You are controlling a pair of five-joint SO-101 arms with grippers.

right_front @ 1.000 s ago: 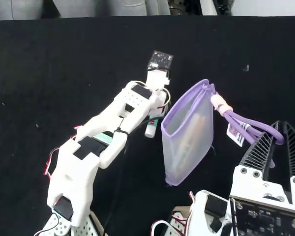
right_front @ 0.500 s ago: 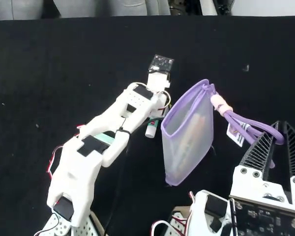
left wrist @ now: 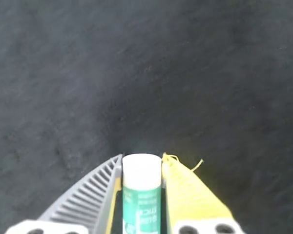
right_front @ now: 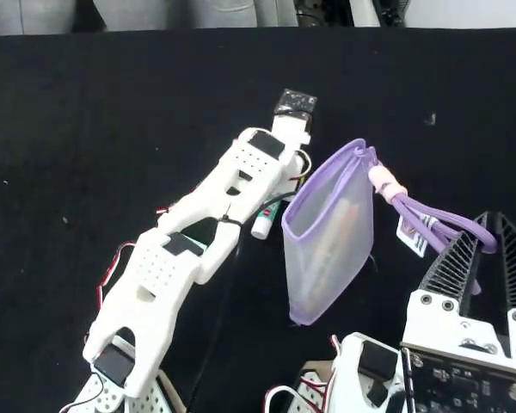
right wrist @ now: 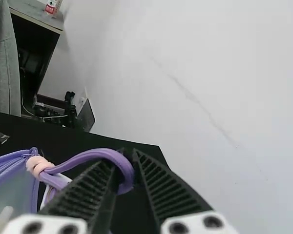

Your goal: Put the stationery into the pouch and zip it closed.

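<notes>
A translucent purple pouch (right_front: 327, 237) hangs above the black table by its purple strap (right_front: 434, 222), mouth open toward the upper left. My right gripper (right wrist: 122, 178) is shut on that strap (right wrist: 95, 158), holding it near the right edge. Pale stationery shows inside the pouch. My left gripper (left wrist: 141, 163) is shut on a green-and-white glue stick (left wrist: 141, 195), white cap forward, over bare black table. In the high view the left arm (right_front: 241, 185) stretches toward the pouch's mouth, and the glue stick (right_front: 264, 219) pokes out beneath it just left of the pouch.
A white tag (right_front: 413, 234) hangs from the strap. The black table (right_front: 112, 112) spreads open to the left and back. The right arm's base and circuit board (right_front: 464, 370) fill the lower right corner.
The left gripper has come down slightly, with the glue stick staying about where it was. The pouch and right gripper have stayed put.
</notes>
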